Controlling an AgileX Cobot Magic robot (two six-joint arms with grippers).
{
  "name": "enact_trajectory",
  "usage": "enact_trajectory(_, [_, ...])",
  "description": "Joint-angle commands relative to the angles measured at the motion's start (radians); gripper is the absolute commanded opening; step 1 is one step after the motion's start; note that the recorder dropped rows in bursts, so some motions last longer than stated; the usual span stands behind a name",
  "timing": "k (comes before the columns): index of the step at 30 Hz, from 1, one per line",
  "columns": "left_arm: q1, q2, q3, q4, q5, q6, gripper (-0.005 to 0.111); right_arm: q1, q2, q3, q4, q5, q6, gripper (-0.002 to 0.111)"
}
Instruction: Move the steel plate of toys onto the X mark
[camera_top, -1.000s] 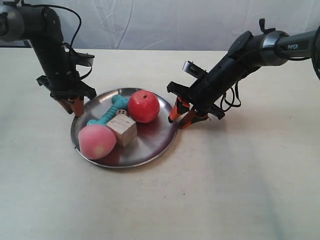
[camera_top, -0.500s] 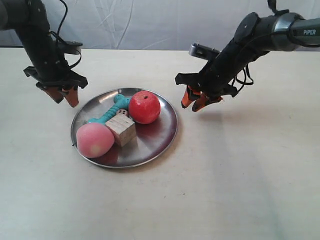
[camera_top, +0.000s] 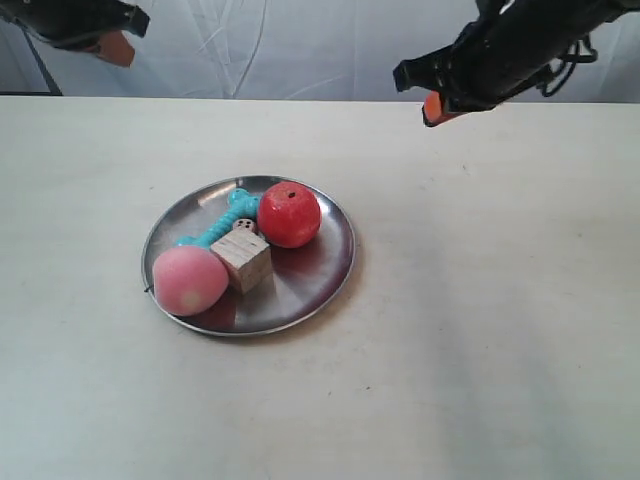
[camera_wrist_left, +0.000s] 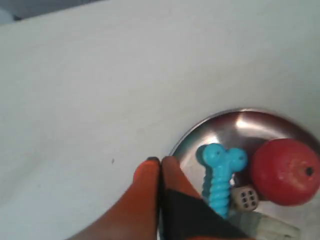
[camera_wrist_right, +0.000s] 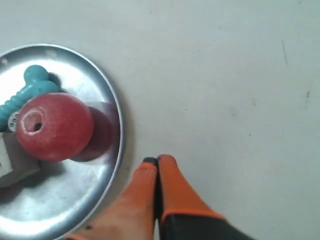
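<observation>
Both my arms have gone up and away from the steel plate (camera_top: 322, 278), which sits flat on the table (camera_top: 500, 320) with the toys (camera_top: 289, 214) in it. My left gripper (camera_wrist_left: 160, 167) and right gripper (camera_wrist_right: 157, 167) are squeezed shut with nothing in them. I think the job may be done, but I can't find the X mark near the plate.

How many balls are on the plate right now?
2. The red ball sits far back on the plate, beside the bone; the pink ball lies at the rim on the exterior view's left, beside the cube. None looks hidden.
</observation>
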Motion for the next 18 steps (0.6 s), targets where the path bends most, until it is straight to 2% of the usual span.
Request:
enact_trajectory(1, [0.002, -0.198, 0.217, -0.188, -0.135, 0.154, 0.000, 0.001, -0.258, 0.248, 0.043, -0.170, -0.020, 0.000])
enact_trajectory(5, [0.002, -0.361, 0.450, -0.381, -0.206, 0.337, 0.000, 0.009, -0.491, 0.495, 0.045, -0.292, -0.053, 0.000])
enact_trajectory(9, [0.002, -0.443, 0.607, -0.429, -0.248, 0.416, 0.000, 0.009, -0.692, 0.669, 0.049, -0.352, -0.053, 0.000])
enact_trajectory(13, [0.002, -0.461, 0.700, -0.441, -0.314, 0.405, 0.000, 0.009, -0.854, 0.803, 0.056, -0.365, -0.049, 0.000])
enact_trajectory(18, [0.002, -0.459, 0.719, -0.383, -0.317, 0.407, 0.000, 0.009, -0.987, 0.854, 0.061, -0.279, -0.043, 0.000])
